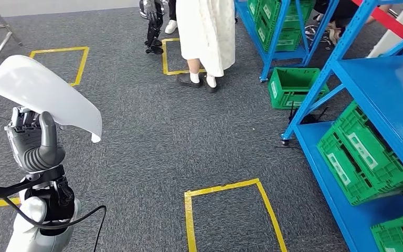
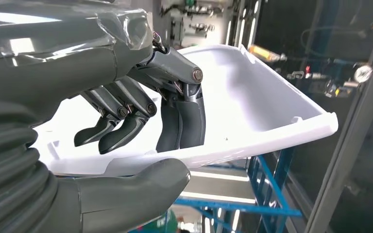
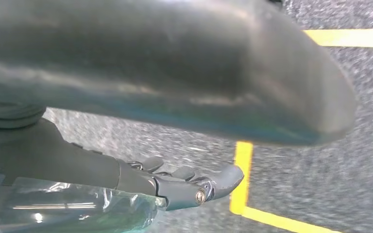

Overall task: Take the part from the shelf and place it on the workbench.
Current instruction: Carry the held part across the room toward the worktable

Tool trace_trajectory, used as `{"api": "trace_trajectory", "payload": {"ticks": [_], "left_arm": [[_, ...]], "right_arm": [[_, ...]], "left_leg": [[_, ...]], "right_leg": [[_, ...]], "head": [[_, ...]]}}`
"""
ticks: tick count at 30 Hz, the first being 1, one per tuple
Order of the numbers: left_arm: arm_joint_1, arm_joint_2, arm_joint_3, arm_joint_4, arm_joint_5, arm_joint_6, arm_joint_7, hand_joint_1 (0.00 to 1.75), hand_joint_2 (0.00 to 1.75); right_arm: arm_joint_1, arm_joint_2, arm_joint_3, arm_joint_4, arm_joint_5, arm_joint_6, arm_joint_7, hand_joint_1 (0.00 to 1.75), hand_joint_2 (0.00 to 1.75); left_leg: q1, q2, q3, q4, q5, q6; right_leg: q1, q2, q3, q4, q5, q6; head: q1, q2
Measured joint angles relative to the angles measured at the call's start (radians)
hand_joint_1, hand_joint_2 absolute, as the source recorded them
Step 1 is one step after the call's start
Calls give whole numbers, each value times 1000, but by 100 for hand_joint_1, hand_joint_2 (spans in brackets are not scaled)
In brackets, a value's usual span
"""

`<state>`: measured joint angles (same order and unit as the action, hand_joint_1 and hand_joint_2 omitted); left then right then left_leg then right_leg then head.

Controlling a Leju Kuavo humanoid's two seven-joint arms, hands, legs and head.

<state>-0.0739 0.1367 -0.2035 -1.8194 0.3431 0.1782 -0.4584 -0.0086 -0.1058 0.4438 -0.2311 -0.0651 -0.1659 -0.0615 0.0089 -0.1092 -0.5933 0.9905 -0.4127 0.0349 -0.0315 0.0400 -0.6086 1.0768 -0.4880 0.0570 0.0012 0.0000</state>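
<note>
The robot's left hand (image 1: 34, 142) is holding the white part (image 1: 44, 94) up in the air, well away from the blue shelf (image 1: 383, 94). In the left wrist view the thumb is pressing under the part's rim while the dark fingers (image 2: 179, 121) are curling inside its hollow, so the hand is clamped on the part (image 2: 252, 97). The right hand (image 3: 184, 184) is hanging over the grey carpet (image 1: 152, 136) with nothing in it and its fingers lying loosely apart. No counter is showing, so I think the robot is carrying the part toward it. The part is wide and is being held by one edge, so it could tip or slip out if the robot is turning fast. A person in a white coat (image 1: 205, 31) is standing ahead and could get bumped. The green crates (image 1: 364, 152) are wearing white labels, but the writing is too small to read.
</note>
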Motion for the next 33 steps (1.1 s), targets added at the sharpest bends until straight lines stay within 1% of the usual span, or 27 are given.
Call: {"api": "trace_trajectory", "payload": {"ticks": [1,2,4,5,6,8,9,10,11,12,13,15,16,17,18,19,20,22,23,24,26,27,28,29,30,32,33], "left_arm": [[0,-1,3,0,-1,0,1,175,175],[1,-2,5,0,-1,0,1,175,175],[3,-2,9,0,-2,0,2,175,175],[4,-2,10,0,-2,0,3,175,175],[6,-2,12,0,-2,0,3,175,175],[6,-2,15,-1,-4,0,3,175,175],[6,-2,16,-2,-4,0,3,175,175],[7,-2,16,-2,-5,0,4,175,175],[8,-2,16,-1,-5,0,4,175,175],[9,-2,17,-1,-5,0,5,175,175],[10,-2,19,-2,-5,0,5,175,175],[11,-2,27,-3,-5,0,6,175,175],[11,-2,32,-5,-5,0,6,175,175],[12,-2,37,-7,-6,0,6,175,175],[14,-2,41,-9,-6,1,6,175,175],[17,-2,46,-11,-7,1,6,175,175],[23,-2,51,-14,-7,1,6,175,175],[29,-4,58,-22,-9,1,5,175,175],[31,-5,59,-24,-11,1,5,175,175],[32,-6,60,-25,-13,1,5,175,175],[40,-9,61,-25,-17,1,6,175,175],[44,-10,62,-25,-17,1,6,175,175],[47,-10,64,-25,-17,1,6,175,175],[48,-11,65,-25,-18,1,6,175,175],[49,-11,66,-25,-18,1,5,175,175],[51,-11,72,-27,-19,1,5,175,175],[53,-11,75,-28,-20,1,5,175,175]], "right_arm": [[0,0,0,0,0,0,0,0,0],[0,1,0,0,0,0,1,0,0],[-1,2,1,0,-1,0,3,0,0],[-3,3,1,0,-1,0,4,0,0],[-5,4,1,0,-1,-1,4,0,0],[-6,4,1,0,-1,-1,4,0,0],[-3,4,1,0,-1,-2,4,0,0],[-1,4,1,0,-2,-2,4,0,0],[1,4,1,0,-2,-2,4,0,0],[2,5,1,1,-2,-2,4,0,0],[1,6,1,1,-2,-2,4,0,0],[-1,8,1,0,-2,-3,3,0,0],[-1,9,1,0,-2,-3,3,0,0],[-1,9,2,0,-1,-3,3,0,0],[-1,10,2,0,-1,-3,3,0,0],[-2,10,3,0,-1,-3,4,0,0],[-4,10,4,0,0,-3,4,0,0],[-7,11,7,0,1,-3,3,0,0],[-7,11,8,0,2,-3,3,0,0],[-4,12,8,0,2,-3,3,0,0],[2,11,9,0,2,-4,4,0,0],[4,10,9,0,2,-5,4,0,0],[5,10,9,0,2,-5,4,0,0],[4,9,9,0,2,-6,4,0,0],[3,9,10,0,2,-6,4,0,0],[0,10,11,0,3,-6,4,0,0],[-1,10,13,0,3,-6,5,0,0]], "left_leg": [[-1,-12,-4,6,-3,-6],[-1,-22,-8,10,-4,-12],[3,-40,-14,12,-4,-23],[4,-31,-18,17,-7,-27],[4,-7,-26,34,-17,-31],[4,61,-71,129,-67,-38],[5,84,-105,196,-98,-40],[7,94,-137,257,-120,-42],[8,98,-156,291,-128,-42],[8,101,-157,290,-119,-41],[8,109,-134,248,-93,-37],[0,155,-59,116,-40,-24],[-7,177,-31,64,-26,-18],[-13,190,-17,38,-22,-13],[-17,188,-17,32,-25,-10],[-19,174,-18,28,-22,-6],[-17,161,-15,22,-18,-2],[-10,134,-6,9,-10,7],[-6,121,-4,5,-7,10],[-6,107,-4,4,-6,11],[-6,73,-4,5,-6,12],[-6,56,-4,5,-6,11],[-5,39,-3,7,-7,10],[-4,24,-2,9,-9,7],[-3,10,-3,14,-11,2],[-3,-13,-9,23,-17,-10],[-3,-23,-13,25,-18,-15]], "right_leg": [[-2,14,20,-45,19,-2],[-2,22,30,-65,26,-9],[3,4,34,-65,29,-27],[3,-6,36,-67,30,-34],[3,-15,38,-69,31,-40],[6,-37,41,-71,29,-54],[10,-49,42,-71,26,-59],[14,-63,43,-71,24,-64],[17,-77,43,-71,22,-66],[19,-90,43,-71,21,-67],[22,-103,45,-71,19,-67],[28,-125,50,-71,14,-65],[31,-136,52,-71,11,-62],[34,-146,54,-71,9,-58],[35,-158,56,-71,7,-54],[35,-170,59,-73,5,-50],[33,-167,59,-71,2,-46],[27,-119,41,-28,-23,-44],[24,-85,14,25,-46,-47],[22,-62,-19,92,-72,-49],[20,-49,-81,204,-102,-46],[19,-47,-91,211,-95,-39],[16,-43,-81,177,-73,-29],[11,-34,-53,109,-40,-18],[7,-14,-23,42,-10,-10],[3,19,15,-42,24,-12],[5,25,19,-48,25,-20]], "head": [[-1,0],[-1,0],[-2,0],[-2,0],[-3,0],[-5,0],[-6,0],[-6,0],[-6,0],[-6,0],[-6,0],[-6,0],[-6,0],[-5,0],[-5,0],[-5,0],[-5,0],[-4,0],[-3,0],[-3,0],[-2,0],[-2,0],[-2,0],[-2,0],[-2,0],[-3,0],[-3,0]]}}
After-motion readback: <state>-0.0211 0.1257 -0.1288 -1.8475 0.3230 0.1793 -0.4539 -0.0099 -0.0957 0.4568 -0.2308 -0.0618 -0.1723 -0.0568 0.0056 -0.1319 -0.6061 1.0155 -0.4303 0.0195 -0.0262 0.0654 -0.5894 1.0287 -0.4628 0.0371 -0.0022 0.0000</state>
